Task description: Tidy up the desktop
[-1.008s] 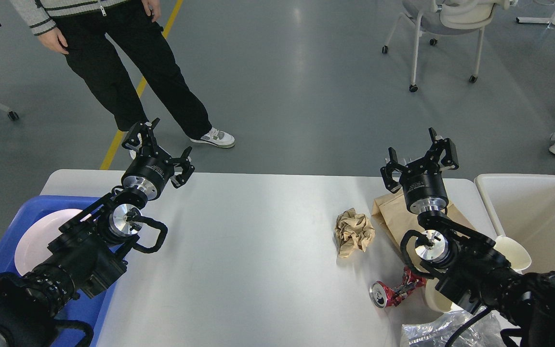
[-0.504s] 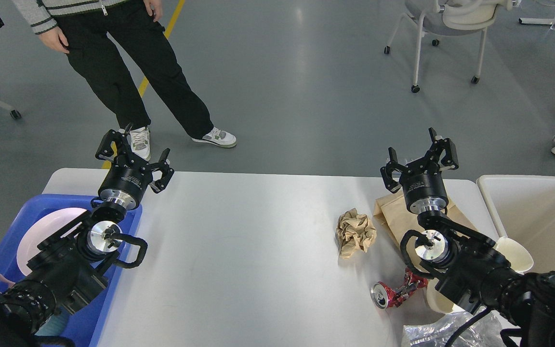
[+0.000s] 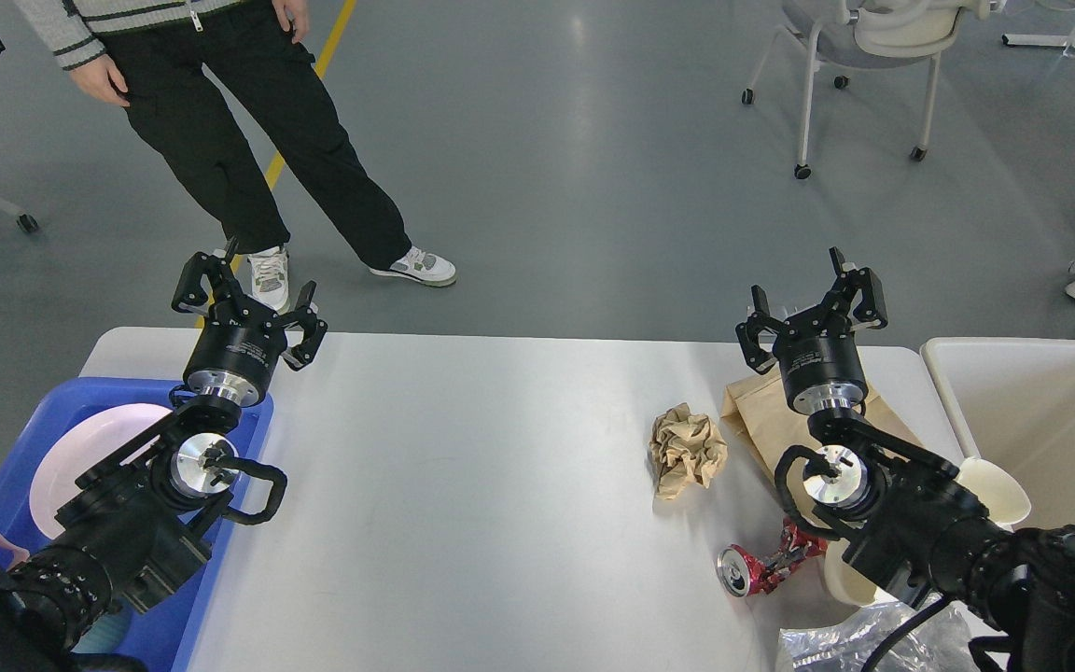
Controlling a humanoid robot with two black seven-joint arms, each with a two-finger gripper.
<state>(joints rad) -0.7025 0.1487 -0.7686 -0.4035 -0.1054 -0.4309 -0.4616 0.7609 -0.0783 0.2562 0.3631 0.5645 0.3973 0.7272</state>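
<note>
The desk [image 3: 500, 485] fills the lower middle of the head view, a broad smooth white-grey top with rounded corners and a soft sheen, standing on a glossy grey floor [image 3: 593, 187] crossed by a yellow line [image 3: 276, 168]. A person in black trousers [image 3: 258, 121] stands beyond its far left corner, and a wheeled chair [image 3: 864, 56] sits well back on the right.

The left claw [image 3: 244, 299] hangs over the desk's far left edge, fingers spread apart and empty. The right claw [image 3: 813, 313] is likewise spread wide and grasps nothing, raised above a flat brown paper bag [image 3: 761, 420].

A blue plastic tray [image 3: 248, 429] at the left edge holds a round pale pink plate [image 3: 90, 448]. Beside the bag lies a crumpled ball of brown paper [image 3: 685, 453], creased and matte. Nearer the front is a crushed red can [image 3: 761, 567], its silver end facing out. A cream paper cup [image 3: 995, 485] shows just behind the right arm, with wrinkled clear plastic film [image 3: 836, 639] at the bottom edge. A cream-white rectangular bin [image 3: 1041, 420] stands just off the desk's right side.
</note>
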